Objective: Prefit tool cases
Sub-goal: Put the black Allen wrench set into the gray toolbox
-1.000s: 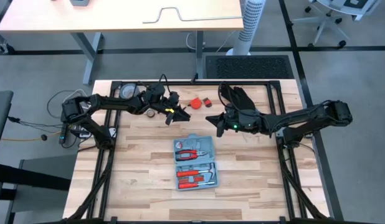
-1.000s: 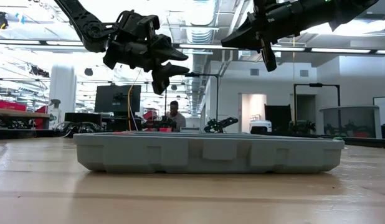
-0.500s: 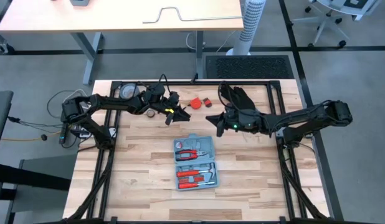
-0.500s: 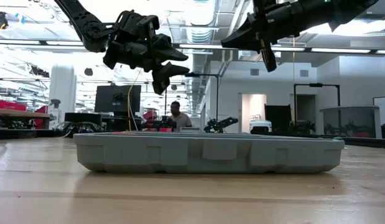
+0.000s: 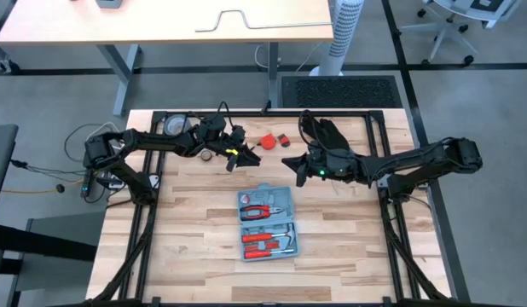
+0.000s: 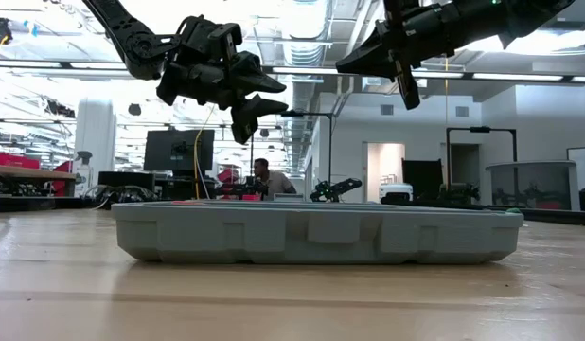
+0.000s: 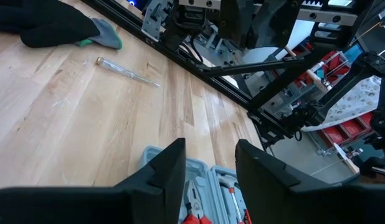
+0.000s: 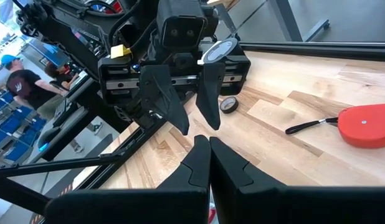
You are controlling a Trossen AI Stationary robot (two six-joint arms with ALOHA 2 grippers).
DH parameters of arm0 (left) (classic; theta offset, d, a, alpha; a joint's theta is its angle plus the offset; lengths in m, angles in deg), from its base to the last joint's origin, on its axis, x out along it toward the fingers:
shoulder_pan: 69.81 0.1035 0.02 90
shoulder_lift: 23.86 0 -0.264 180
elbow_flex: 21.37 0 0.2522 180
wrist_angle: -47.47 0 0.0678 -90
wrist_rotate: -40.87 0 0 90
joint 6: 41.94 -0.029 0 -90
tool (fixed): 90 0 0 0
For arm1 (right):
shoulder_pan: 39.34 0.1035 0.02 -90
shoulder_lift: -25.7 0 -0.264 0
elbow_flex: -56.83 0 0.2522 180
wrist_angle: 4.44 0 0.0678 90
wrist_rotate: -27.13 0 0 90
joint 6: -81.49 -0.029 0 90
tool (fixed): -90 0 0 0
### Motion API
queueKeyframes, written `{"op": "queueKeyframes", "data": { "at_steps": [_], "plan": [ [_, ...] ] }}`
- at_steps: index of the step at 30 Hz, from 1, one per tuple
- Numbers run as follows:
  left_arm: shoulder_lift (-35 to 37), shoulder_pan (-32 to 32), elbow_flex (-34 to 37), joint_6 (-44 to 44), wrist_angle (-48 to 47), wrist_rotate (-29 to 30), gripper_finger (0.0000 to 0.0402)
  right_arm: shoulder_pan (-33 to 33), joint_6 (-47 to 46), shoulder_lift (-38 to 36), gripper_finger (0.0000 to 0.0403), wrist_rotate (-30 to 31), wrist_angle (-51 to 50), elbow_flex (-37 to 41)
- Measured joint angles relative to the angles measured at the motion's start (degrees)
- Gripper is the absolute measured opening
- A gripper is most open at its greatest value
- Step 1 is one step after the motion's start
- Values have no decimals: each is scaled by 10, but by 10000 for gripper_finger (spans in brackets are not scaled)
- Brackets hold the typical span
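So the tool case [image 5: 267, 222] sits flat on the table [image 5: 187, 239], lid folded open in plain view, with red-handled tools in its moulded slots. From the low camera it's just a long grey tray [image 6: 316, 232] resting on the wood. It's out in the middle, probably so both arms can reach it equally.

Both arms hang in the air on the far side of the case, one toward each side, neither touching it. The left gripper [image 5: 243, 157] is spread apart with nothing between the fingers; its wrist camera shows a clear gap between them, with a corner of the case [image 7: 199, 186] below. The right gripper [image 5: 291, 163] is pinched closed, fingertips meeting, and it looks empty too.

Beyond the case are a red tape measure [image 5: 268, 139], a black glove [image 5: 323, 132] and a thin screwdriver [image 7: 127, 71] lying loose, likely candidates to go in. My read is nothing has been picked yet.
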Motion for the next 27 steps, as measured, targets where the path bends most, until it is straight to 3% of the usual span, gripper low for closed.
{"op": "queueKeyframes", "data": {
  "at_steps": [27],
  "plan": [
    [0,0,0,0,0,9,130,-16,2,0,11,-1,0,0]
  ]
}}
